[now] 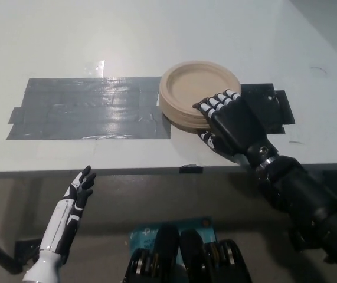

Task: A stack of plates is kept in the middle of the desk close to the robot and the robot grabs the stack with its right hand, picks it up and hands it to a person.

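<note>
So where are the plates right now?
In the head view, the stack of plates sits on the white desk, right of the grey tape, with the black right robot hand gripping its near edge.

1. Stack of plates (198, 88): matt tan, like moulded paper or fibre, smooth with ridged rims.
2. Right hand (232, 121), gripping the stack's near edge: glossy black hard shell with white fingertip segments.
3. Worktop (156, 35): smooth white, faint sheen.
4. Tape patch (88, 109), left of the hand: grey, wrinkled, shiny.
</note>
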